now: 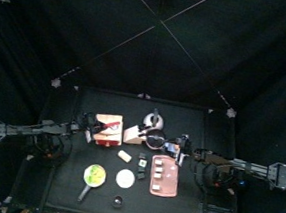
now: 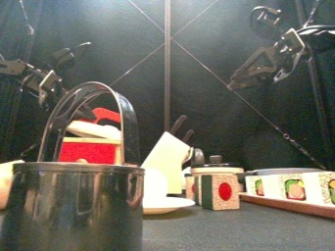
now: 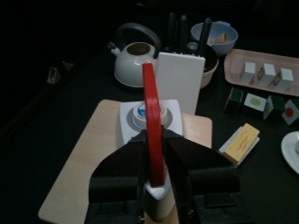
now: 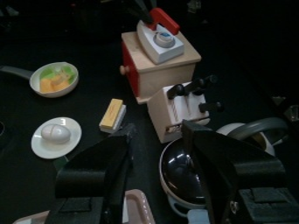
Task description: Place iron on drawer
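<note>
The iron (image 3: 146, 118), white with a long red handle, rests on the flat wooden top of the drawer (image 3: 82, 166), a small box with a red front. In the top view the iron (image 1: 105, 123) is left of the table's middle. It also shows in the front view (image 2: 105, 118) and in the right wrist view (image 4: 160, 39). My left gripper (image 3: 153, 166) is shut around the front end of the red handle. My right gripper (image 4: 163, 140) is open and empty, hovering over a black pot (image 4: 193, 179) to the right of the drawer.
A white kettle (image 3: 138, 52), a white knife block (image 3: 181, 74) and a blue bowl (image 3: 216, 35) stand to the right of the drawer. A pink tray (image 1: 163, 174), a plate with an egg (image 4: 56, 136), a green-filled pan (image 4: 52, 79) and a butter block (image 4: 112, 115) lie in front.
</note>
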`<state>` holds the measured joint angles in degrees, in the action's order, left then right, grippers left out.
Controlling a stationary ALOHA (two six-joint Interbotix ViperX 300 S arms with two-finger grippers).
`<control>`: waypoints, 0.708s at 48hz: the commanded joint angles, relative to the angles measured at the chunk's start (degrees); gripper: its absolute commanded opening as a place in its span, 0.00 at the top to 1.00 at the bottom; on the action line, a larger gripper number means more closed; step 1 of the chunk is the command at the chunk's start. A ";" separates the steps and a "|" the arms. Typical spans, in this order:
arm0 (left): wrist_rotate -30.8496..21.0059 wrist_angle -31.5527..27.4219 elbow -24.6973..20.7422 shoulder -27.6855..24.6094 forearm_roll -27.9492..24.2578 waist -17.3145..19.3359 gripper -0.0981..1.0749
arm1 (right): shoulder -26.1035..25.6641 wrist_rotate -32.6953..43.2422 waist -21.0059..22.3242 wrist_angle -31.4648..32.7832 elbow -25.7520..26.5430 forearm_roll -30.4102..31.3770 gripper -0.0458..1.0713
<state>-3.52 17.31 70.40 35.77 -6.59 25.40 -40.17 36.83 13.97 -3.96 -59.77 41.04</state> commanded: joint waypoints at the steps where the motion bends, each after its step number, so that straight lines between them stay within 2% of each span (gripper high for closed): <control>1: 0.09 0.26 -1.41 -0.09 0.18 -0.26 0.24 | -0.18 -0.09 0.26 -0.44 0.53 0.00 0.22; 5: 0.09 0.79 -1.67 -0.09 0.44 -0.35 0.18 | -0.18 -0.09 0.35 -0.35 0.53 0.00 0.22; 34: 0.00 3.43 -3.87 0.97 1.23 -2.99 0.18 | -0.18 -0.09 0.35 -0.35 0.53 0.09 0.22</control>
<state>-3.52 19.86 68.20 36.56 -5.45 22.94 -40.17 36.83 14.15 -3.96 -59.77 41.13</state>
